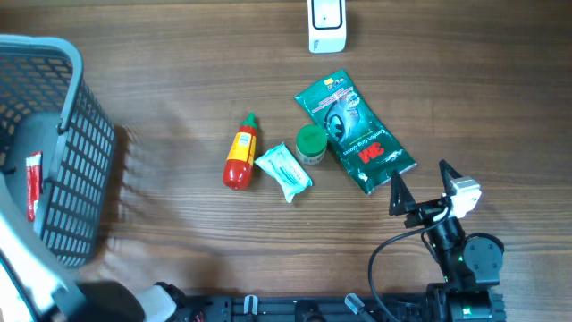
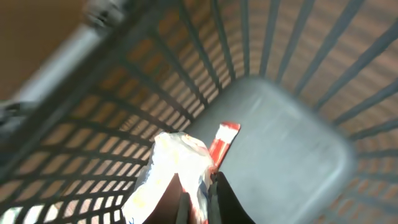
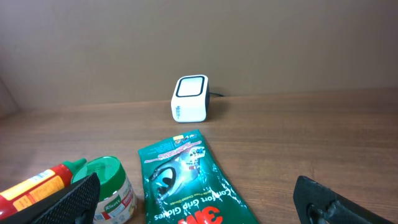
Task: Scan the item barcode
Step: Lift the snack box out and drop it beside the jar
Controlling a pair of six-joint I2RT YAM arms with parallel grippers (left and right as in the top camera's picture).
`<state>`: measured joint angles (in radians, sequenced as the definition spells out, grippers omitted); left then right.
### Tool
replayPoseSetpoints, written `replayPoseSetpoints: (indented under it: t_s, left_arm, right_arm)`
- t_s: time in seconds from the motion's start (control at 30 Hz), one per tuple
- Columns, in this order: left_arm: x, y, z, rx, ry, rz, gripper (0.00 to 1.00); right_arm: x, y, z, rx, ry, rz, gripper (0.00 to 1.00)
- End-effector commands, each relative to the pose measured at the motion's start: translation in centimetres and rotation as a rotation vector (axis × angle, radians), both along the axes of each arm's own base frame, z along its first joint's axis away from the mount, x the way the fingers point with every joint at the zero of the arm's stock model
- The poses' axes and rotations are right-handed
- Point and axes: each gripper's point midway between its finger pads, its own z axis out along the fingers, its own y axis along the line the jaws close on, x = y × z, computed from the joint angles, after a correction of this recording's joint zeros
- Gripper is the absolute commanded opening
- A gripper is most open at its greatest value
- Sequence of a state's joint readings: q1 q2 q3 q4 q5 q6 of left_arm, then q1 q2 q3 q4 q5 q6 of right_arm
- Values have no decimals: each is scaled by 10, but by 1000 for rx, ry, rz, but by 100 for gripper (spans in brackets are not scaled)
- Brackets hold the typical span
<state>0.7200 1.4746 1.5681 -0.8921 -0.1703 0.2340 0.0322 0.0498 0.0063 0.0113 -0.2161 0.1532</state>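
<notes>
Overhead view only: the whole wooden worktop [image 1: 179, 72] was shown, with a dark mesh basket [image 1: 89, 170] at its left edge and four loose goods laid in a cluster at the middle.
Left wrist view only: the inside of the basket was seen, with a crinkled white-and-yellow packet [image 2: 171, 165] held in the fingers above the grey floor and a red-and-white strip [image 2: 224, 140] just beyond it.
Right wrist view only: the front face of the barcode scanner [image 1: 327, 25] was seen, a white box with a dark window, standing upright at the far edge of the worktop.
Left end effector [image 2: 200, 202]: it was held inside the basket with its fingers clenched together over the edge of the crinkled packet; the packet was pinched.
Right end effector [image 1: 420, 174]: it was released, with fingers spread wide, near the lower right of the worktop and touching nothing.
Readable writing: "3M" and "Comfort Grip Gloves" were printed on the green glove pack [image 1: 355, 132].
Unreadable writing: the labels on the green-lidded jar [image 1: 311, 143] and the red sauce bottle [image 1: 240, 154] were too small to read.
Surroundings: a pale sachet [image 1: 284, 172] lay between the bottle and the jar, touching the jar.
In the way: the glove pack lay between the right end effector and the scanner.
</notes>
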Motion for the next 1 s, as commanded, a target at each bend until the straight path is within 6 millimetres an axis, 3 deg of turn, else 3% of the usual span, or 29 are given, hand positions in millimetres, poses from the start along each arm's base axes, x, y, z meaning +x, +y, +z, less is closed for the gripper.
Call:
replayPoseSetpoints:
  t_s: [0.0, 0.17, 0.27, 0.37, 0.63, 0.73, 0.83, 0.97]
  left_arm:
    - [2, -42, 51, -56, -242, -68, 4]
    - [5, -122, 116, -167, -539, -271, 4]
    - [9, -179, 137, -224, -604, -477, 4]
    - [10, -227, 143, -278, -614, -636, 4]
    - [16, -357, 113, -481, -441, -1026, 4]
    - [23, -391, 96, -531, -365, -1111, 4]
    - [35, -410, 70, -541, -264, -1127, 4]
    - [48, -438, 22, -557, -85, -1139, 4]
  right_arm:
    - [0, 0, 0, 6, 0, -2, 100]
    - [0, 0, 0, 6, 0, -2, 100]
    - [0, 0, 0, 5, 0, -2, 100]
    - [0, 0, 0, 5, 0, -2, 100]
    - [0, 0, 0, 6, 0, -2, 100]
    - [0, 0, 0, 6, 0, -2, 100]
    - [0, 0, 0, 6, 0, -2, 100]
    - [0, 0, 0, 6, 0, -2, 100]
